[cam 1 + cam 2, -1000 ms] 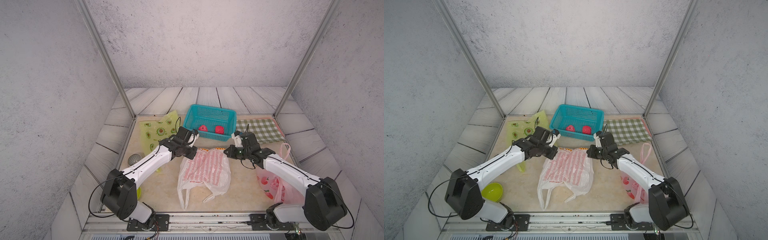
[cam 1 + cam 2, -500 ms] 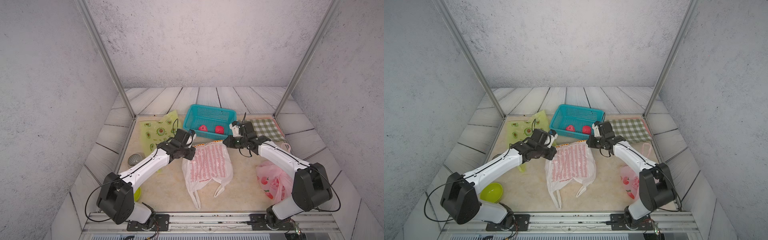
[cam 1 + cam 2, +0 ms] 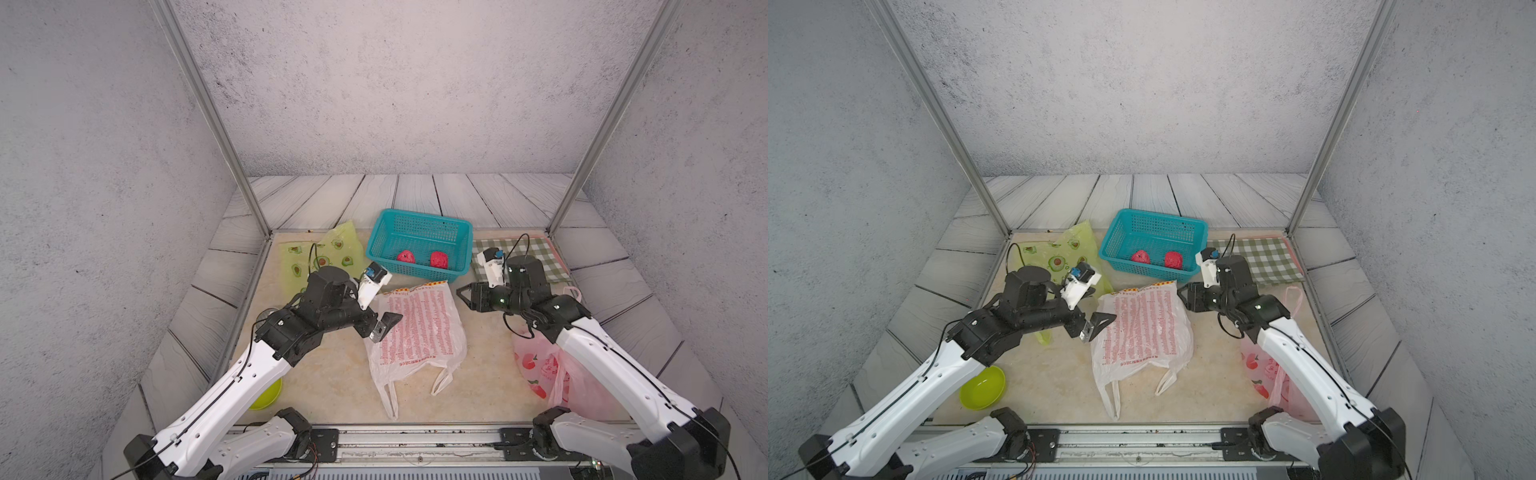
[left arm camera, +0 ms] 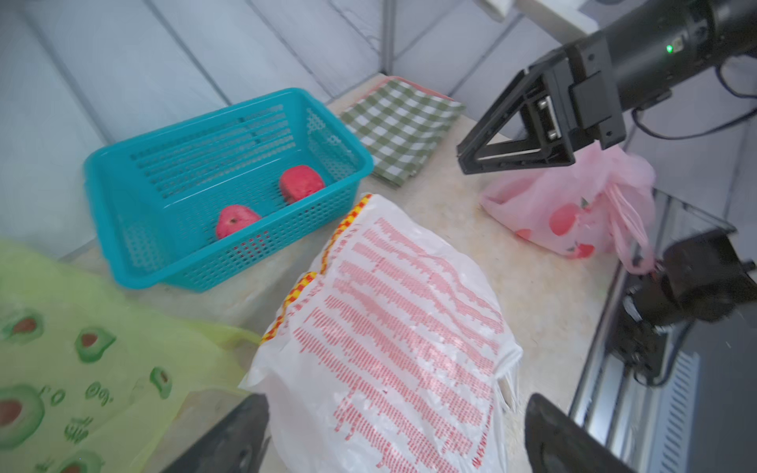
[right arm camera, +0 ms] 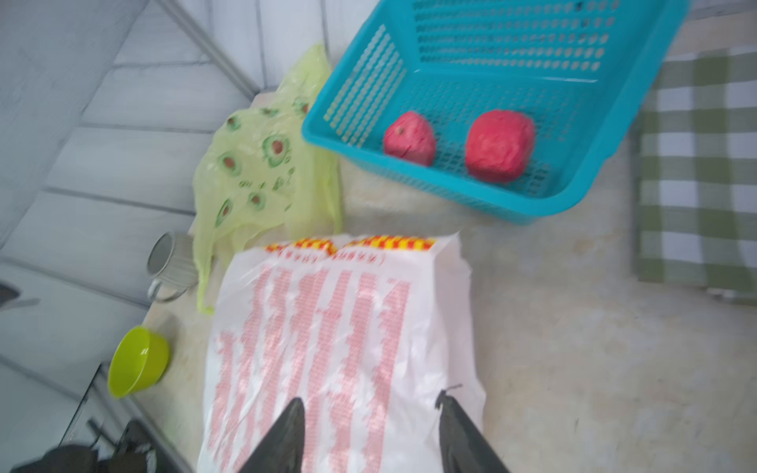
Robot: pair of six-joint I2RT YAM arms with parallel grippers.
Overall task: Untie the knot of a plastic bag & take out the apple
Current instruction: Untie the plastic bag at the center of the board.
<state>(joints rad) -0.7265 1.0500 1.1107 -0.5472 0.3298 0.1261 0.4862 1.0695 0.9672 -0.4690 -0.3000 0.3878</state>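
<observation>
The left gripper (image 3: 384,326) hangs spread wide and empty at the left edge of the white bag (image 3: 419,328). The right gripper (image 3: 463,297), jaws apart and holding nothing, is by the bag's far right corner. The bag lies flat between them, long axis running far to near, loose handles toward the near edge. Two apples (image 3: 406,256) sit in the basket (image 3: 424,215) just beyond. A pink bag (image 3: 536,365) lies near right under the right arm, so that arm is probably the closer one. Both forearms reach inward.

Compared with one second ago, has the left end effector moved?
Yes. The left end effector has drawn back from the teal basket, toward its own base.
</observation>
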